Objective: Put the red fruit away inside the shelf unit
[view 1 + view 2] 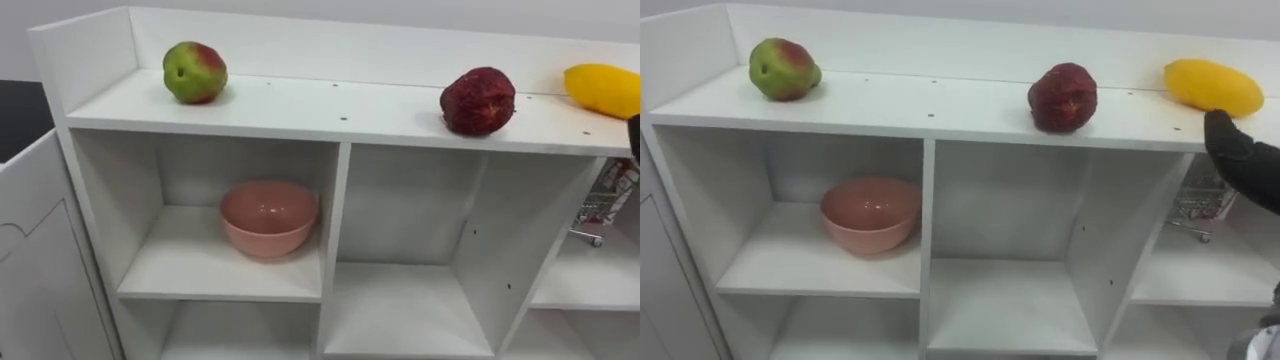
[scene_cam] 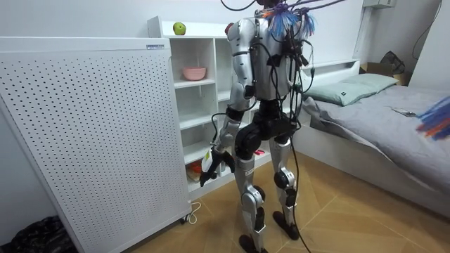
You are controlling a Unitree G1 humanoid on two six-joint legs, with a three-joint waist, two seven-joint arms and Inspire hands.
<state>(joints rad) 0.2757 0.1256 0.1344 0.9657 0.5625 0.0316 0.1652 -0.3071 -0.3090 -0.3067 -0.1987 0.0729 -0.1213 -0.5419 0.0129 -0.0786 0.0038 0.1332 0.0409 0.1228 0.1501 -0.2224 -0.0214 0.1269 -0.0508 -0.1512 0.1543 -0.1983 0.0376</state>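
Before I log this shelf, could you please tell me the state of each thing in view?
Apple: resting on top shelf, left.
Red fruit: resting on top shelf.
Yellow fruit: lying on top shelf, right.
Bowl: upright, empty.
Right hand: raised by yellow fruit, contact unclear.

Nothing written can be read. In the room view, a small dark label strip [image 2: 156,46] sits on the top edge of the white perforated panel [image 2: 91,133], but its print is too small to make out. A red-and-white object [image 1: 614,186] in the closet's [image 1: 340,200] right compartment may carry print, which is also illegible.
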